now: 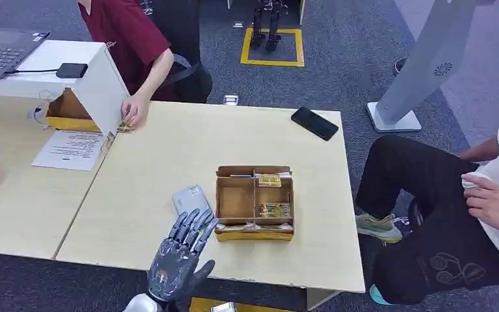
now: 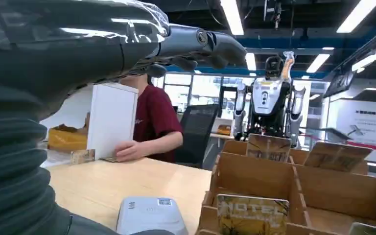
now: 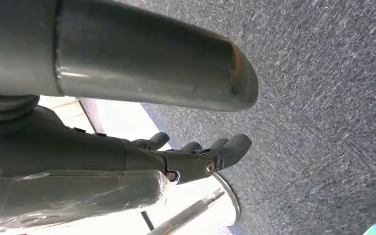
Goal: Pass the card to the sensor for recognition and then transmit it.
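Observation:
A compartmented cardboard box [image 1: 236, 202] stands mid-table with cards in it: one card [image 1: 269, 180] in a far cell, another card [image 1: 274, 210] in a near cell. Just left of the box lies the small grey-white sensor [image 1: 190, 197]. My left hand [image 1: 180, 252] reaches over the table's near edge, fingers spread and straight, holding nothing, its tips just short of the sensor. In the left wrist view the left hand [image 2: 127, 44] hovers above the sensor [image 2: 151, 215], beside the box [image 2: 293, 188] and an upright card [image 2: 252, 215]. My right hand [image 3: 191, 156] hangs over the carpet, empty, fingers loosely extended.
A person in a red shirt [image 1: 127, 32] rests a hand [image 1: 133, 109] on the far table edge beside a white box [image 1: 97, 81]. A black phone [image 1: 314, 123] lies at the far right. Another person [image 1: 442, 214] sits close to the right edge. A paper sheet [image 1: 71, 149] lies left.

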Tool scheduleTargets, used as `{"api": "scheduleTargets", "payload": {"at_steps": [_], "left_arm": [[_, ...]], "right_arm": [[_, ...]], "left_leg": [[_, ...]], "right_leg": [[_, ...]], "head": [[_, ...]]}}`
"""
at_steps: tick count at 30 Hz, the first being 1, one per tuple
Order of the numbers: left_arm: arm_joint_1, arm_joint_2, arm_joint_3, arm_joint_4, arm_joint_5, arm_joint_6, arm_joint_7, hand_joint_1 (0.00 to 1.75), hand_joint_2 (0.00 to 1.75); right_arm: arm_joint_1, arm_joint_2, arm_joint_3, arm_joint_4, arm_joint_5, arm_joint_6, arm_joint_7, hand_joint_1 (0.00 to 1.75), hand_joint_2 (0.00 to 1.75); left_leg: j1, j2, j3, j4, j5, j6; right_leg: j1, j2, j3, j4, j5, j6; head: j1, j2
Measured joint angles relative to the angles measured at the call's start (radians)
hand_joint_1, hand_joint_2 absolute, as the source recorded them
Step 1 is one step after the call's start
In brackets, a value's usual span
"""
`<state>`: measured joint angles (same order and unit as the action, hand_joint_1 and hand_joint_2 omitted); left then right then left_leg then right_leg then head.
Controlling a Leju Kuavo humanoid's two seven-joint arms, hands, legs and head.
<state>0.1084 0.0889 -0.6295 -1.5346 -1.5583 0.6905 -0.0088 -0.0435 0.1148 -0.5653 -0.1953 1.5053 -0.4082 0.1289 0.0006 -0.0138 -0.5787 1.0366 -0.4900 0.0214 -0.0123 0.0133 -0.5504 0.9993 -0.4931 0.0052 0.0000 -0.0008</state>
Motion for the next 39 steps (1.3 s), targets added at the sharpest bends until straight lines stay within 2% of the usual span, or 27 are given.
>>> {"api": "scheduleTargets", "payload": {"at_steps": [12,21,24,31,39], "left_arm": [[-0.017,-0.002,-0.01,0.039,0.0,0.0,0.001,0.0,1.75],[-0.081,-0.05,0.033,0.133,-0.002,0.0,0.004,0.0,1.75],[-0.092,-0.066,0.055,0.158,0.014,0.0,-0.019,0.0,1.75],[-0.112,-0.125,0.127,0.199,0.069,0.0,-0.119,0.0,1.75],[-0.164,-0.185,0.191,0.28,0.088,0.0,-0.165,0.0,1.75]], "right_arm": [[-0.002,0.0,-0.008,0.0,0.0,0.0,-0.001,0.0,0.0],[-0.002,0.0,-0.011,0.0,0.005,0.0,-0.013,0.0,0.0],[-0.002,0.0,-0.013,0.0,0.005,-0.001,-0.013,0.0,0.0],[-0.003,0.0,-0.014,-0.001,0.007,-0.002,-0.013,0.0,0.0],[-0.005,0.0,-0.014,-0.003,0.008,-0.002,-0.014,0.0,0.0]], "left_leg": [[0.0,0.0,0.0,0.0,0.0,0.0],[0.0,0.0,0.0,0.0,0.0,0.0],[0.0,0.0,0.0,0.0,0.0,0.0],[0.0,0.0,0.0,0.0,0.0,0.0],[0.0,0.0,0.0,0.0,0.0,0.0]], "right_leg": [[0.0,0.0,0.0,0.0,0.0,0.0],[0.0,0.0,0.0,0.0,0.0,0.0],[0.0,0.0,0.0,0.0,0.0,0.0],[0.0,0.0,0.0,0.0,0.0,0.0],[0.0,0.0,0.0,0.0,0.0,0.0]], "head": [[0.0,0.0],[0.0,0.0],[0.0,0.0],[0.0,0.0],[0.0,0.0]]}}
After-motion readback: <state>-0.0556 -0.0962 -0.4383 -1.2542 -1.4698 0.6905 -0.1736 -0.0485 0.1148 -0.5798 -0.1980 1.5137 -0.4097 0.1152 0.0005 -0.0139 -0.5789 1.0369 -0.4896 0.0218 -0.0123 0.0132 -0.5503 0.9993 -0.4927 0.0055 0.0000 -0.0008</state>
